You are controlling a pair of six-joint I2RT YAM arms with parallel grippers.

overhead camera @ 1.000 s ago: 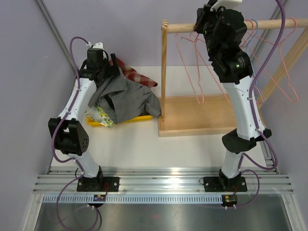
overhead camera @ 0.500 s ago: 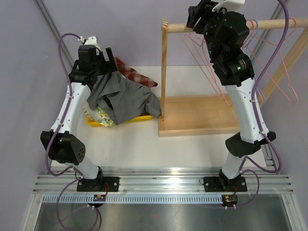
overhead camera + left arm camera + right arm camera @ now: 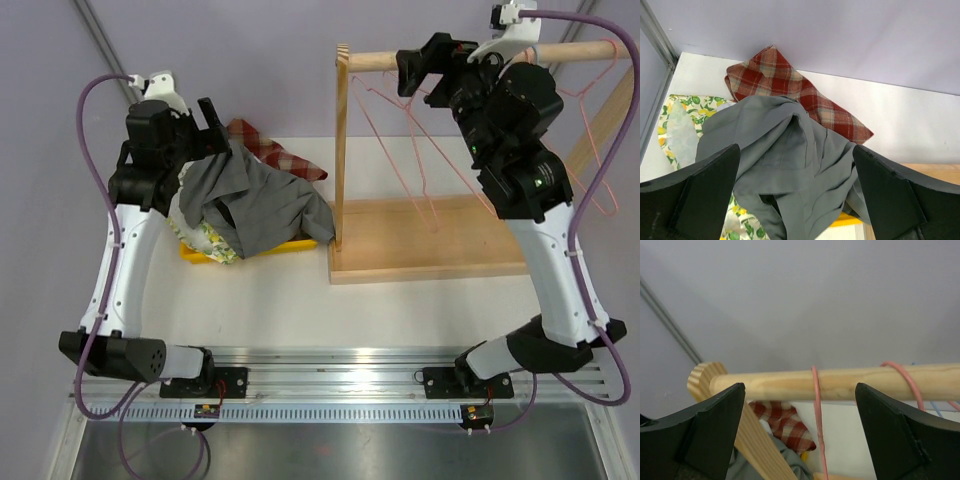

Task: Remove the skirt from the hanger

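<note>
the room is a small booth with plain lilac walls [image 3: 250,60] and a grey metal strip [image 3: 105,50] running up the back left corner. the surface is a white table [image 3: 280,300], matte and flat, edged at the near side by a ridged metal rail [image 3: 340,375] where both arms are bolted.

the grey skirt [image 3: 262,205] lies crumpled on a heap at the back left of the table, right up against the rack. it is draped over a yellow tray [image 3: 290,245] and partly covers a red plaid cloth [image 3: 785,90] behind it and a leaf-printed cloth [image 3: 682,125] on its left.

the left gripper [image 3: 795,150] hangs above the heap with its jaws spread wide, gripping nothing and not touching the skirt.

on the right half of the table stands a wooden rack, its flat base [image 3: 420,245] resting on the white surface and its round rod [image 3: 840,382] up high. thin pink wire hangers [image 3: 415,160] hang from the rod. the right gripper [image 3: 800,387] is raised level with the rod near its left end, jaws released and wide apart, with one hanger hook in the gap between the fingers and neither finger touching it.
</note>
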